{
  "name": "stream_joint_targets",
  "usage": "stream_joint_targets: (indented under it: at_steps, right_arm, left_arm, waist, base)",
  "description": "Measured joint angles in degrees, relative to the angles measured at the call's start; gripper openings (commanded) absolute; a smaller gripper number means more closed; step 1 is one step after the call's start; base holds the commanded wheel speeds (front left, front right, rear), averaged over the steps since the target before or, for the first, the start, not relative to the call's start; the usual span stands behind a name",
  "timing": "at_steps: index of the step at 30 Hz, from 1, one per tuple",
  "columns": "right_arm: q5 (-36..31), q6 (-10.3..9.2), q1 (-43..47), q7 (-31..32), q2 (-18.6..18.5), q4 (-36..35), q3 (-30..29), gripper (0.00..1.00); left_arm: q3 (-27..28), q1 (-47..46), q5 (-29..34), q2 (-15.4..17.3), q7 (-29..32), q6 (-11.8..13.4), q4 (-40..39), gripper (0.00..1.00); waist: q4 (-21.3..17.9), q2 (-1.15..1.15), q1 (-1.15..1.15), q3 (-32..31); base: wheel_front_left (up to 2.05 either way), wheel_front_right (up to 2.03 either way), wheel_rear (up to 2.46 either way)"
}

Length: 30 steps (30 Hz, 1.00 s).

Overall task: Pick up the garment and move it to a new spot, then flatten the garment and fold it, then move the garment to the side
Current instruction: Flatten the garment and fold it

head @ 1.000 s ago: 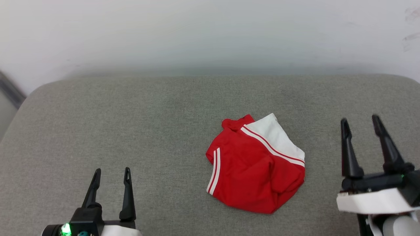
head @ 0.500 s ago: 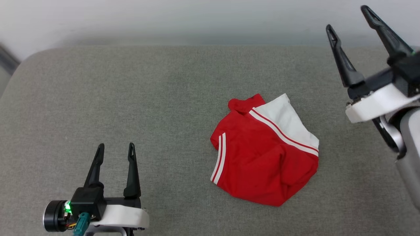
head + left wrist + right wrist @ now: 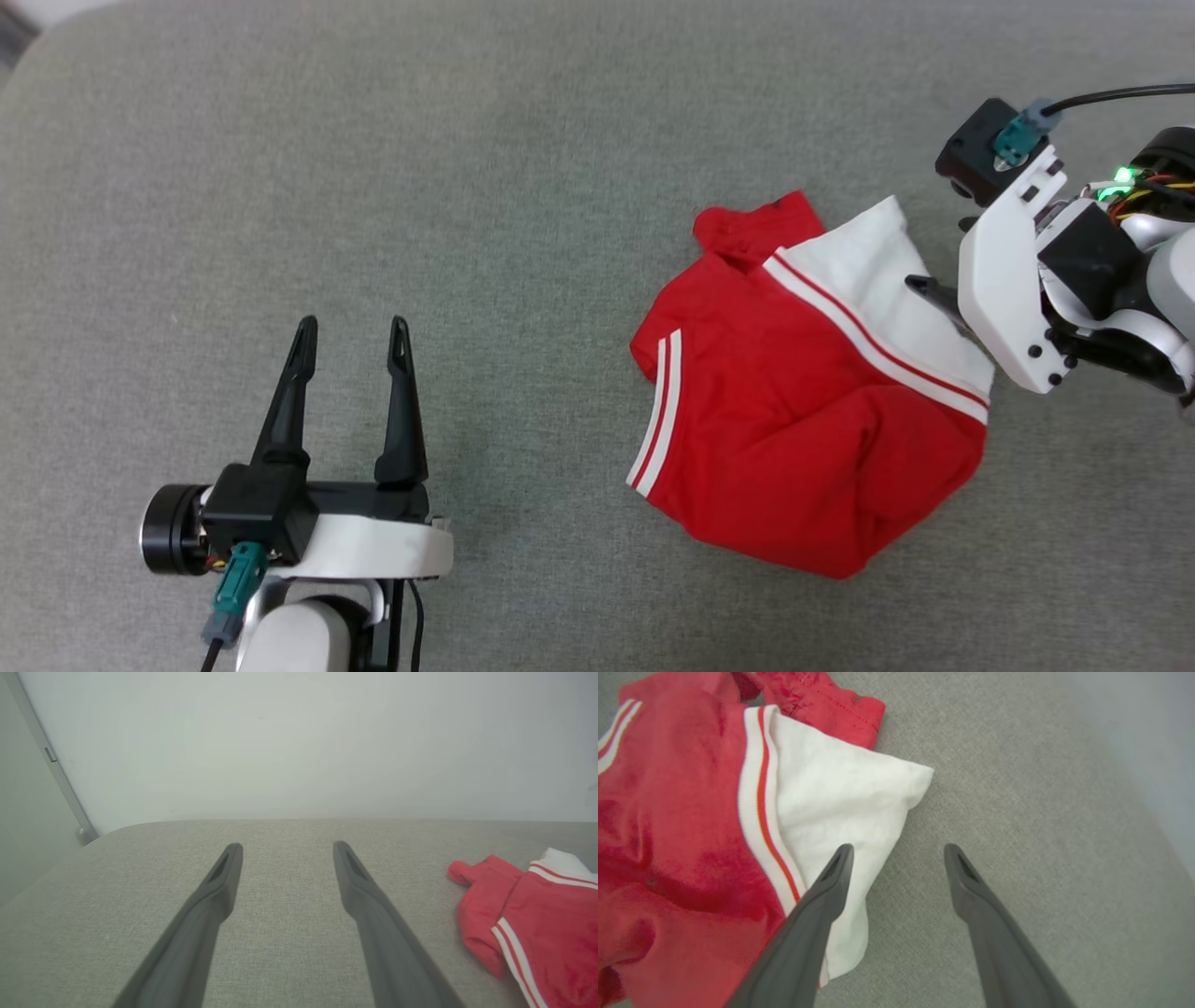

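R gripper (image 3: 899, 849): fingers spread wide. One tip sits over the white sleeve (image 3: 831, 802), the other over bare cushion, w/ the sleeve's edge between them. Can't tell if either tip touches cloth. In head view R fingers are mostly hidden behind the white wrist bracket; just one dark tip pokes out over the sleeve. R arm comes in from the cushion's right side, wrist angled down toward the garment (image 3: 803, 439).

Garment is crumpled in a heap on the right half of the grey cushion (image 3: 467, 187), red body folded over itself, striped trim showing. Its underside and inner folds are hidden.

L gripper (image 3: 353, 325): fingers spread, nothing between them, above bare cushion near the front-left, pointing at the far edge, well apart from the garment.

Cushion has a rounded far-left corner. Pale wall (image 3: 299, 742) behind it, w/ a grey strip (image 3: 51, 760) at left.
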Motion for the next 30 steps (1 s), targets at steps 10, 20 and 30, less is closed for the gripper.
stream_joint_targets:
  at_steps: [10, 20, 30]
  right_arm:
    - [2.0, -0.02, -1.3, -1.5, 1.9, 6.3, 8.8, 1.0]
    - [2.2, 0.02, -1.6, -17.0, 2.5, 9.4, 10.8, 0.0]
    - [6.8, 0.01, 4.8, -30.6, -7.0, 4.1, -2.2, 0.0]
  left_arm:
    - [-1.8, -3.3, -1.5, 0.0, 0.0, 1.1, 0.2, 1.0]
    - [-0.5, -2.2, -1.3, 0.0, 0.0, 1.1, 1.7, 1.0]
    - [1.5, 2.3, -1.0, 0.0, 0.0, 0.9, 1.1, 1.0]
  waist:
    - [2.4, 0.0, -0.02, 5.7]
    - [0.8, 0.0, -0.01, 2.7]
    - [-2.2, 0.0, -0.01, -4.1]
  base:
    - [0.0, 0.0, 0.0]
    - [0.0, 0.0, 0.0]
    - [0.0, 0.0, 0.0]
